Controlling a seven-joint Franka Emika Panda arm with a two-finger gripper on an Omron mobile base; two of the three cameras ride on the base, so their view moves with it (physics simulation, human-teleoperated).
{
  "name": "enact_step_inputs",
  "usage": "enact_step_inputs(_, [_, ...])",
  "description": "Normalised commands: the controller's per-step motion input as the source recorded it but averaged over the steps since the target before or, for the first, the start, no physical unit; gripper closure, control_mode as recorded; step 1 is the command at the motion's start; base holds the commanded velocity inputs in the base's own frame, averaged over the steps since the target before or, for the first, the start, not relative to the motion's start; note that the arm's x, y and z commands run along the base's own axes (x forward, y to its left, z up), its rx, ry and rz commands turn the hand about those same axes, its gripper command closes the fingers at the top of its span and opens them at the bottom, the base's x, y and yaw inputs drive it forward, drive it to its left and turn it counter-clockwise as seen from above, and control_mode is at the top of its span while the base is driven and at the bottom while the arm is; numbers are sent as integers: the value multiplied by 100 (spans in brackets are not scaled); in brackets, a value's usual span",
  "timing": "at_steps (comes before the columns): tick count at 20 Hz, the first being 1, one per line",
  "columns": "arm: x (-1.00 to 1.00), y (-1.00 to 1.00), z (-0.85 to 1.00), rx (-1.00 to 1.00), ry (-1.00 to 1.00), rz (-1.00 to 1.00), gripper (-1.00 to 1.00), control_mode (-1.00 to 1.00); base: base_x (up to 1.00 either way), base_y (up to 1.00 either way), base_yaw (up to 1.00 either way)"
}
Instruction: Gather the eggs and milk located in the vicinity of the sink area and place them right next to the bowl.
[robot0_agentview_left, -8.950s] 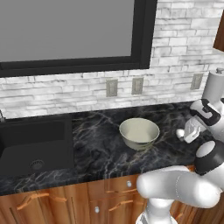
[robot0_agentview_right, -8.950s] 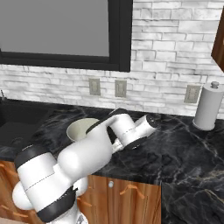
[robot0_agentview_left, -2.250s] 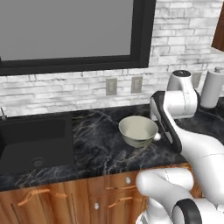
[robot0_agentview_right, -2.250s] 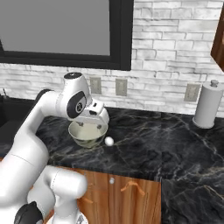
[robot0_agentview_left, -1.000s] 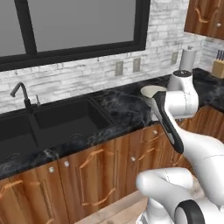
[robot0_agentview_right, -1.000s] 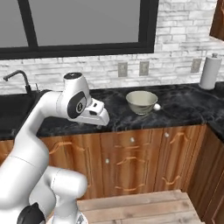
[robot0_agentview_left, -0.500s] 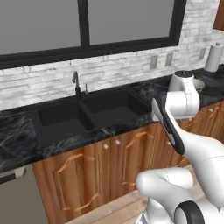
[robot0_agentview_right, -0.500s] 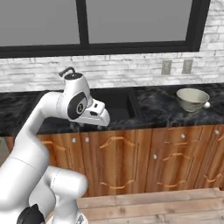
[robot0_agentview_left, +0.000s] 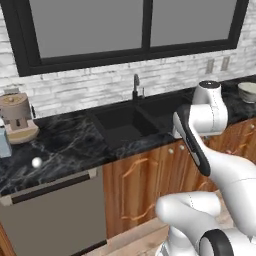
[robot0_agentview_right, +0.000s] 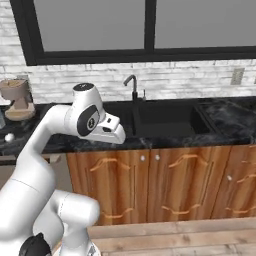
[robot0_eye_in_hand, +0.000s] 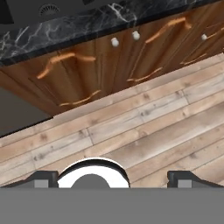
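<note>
The black stone counter (robot0_agentview_left: 75, 142) runs along the wall under a big dark window (robot0_agentview_left: 90, 30). Its front edge sits over brown wooden cupboard doors (robot0_agentview_right: 175, 180) and a grey dishwasher front (robot0_agentview_left: 55, 215). The floor in front is pale wood planks (robot0_eye_in_hand: 144, 127), and there is a lot of open floor there.

The sink (robot0_agentview_left: 135, 120) is a black hole set in the middle of the counter, with a dark curved tap (robot0_agentview_right: 132, 87) at its back edge. In the hand view a round metal drain (robot0_eye_in_hand: 49, 8) shows near the top.

The egg (robot0_agentview_left: 36, 162) is small and white. It lies on the counter near the front edge, well to the left of the sink, above the dishwasher. In the right base view it shows at the far left of the counter (robot0_agentview_right: 9, 137). The milk (robot0_agentview_left: 4, 142) is a pale blue carton at the left edge of the left base view, close to the egg and a bit further back. Behind it, by the wall, stands a brown coffee machine (robot0_agentview_left: 17, 117).

The bowl (robot0_agentview_left: 247, 91) is far away on the right end of the counter, well apart from the egg and milk, with the sink in between.

The gripper (robot0_eye_in_hand: 111, 177) hangs out in front of the counter and points down at the floor. Its two dark tips (robot0_eye_in_hand: 41, 177) stand wide apart with nothing between them. The white arm (robot0_agentview_right: 92, 120) is in front of the counter, in front of the sink.
</note>
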Motion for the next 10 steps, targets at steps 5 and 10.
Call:
enact_step_inputs(5, [0, 0, 0, 0, 0, 0, -100, 100, 48, 73, -1])
enact_step_inputs(10, [0, 0, 0, 0, 0, 0, -100, 100, 47, 7, 13])
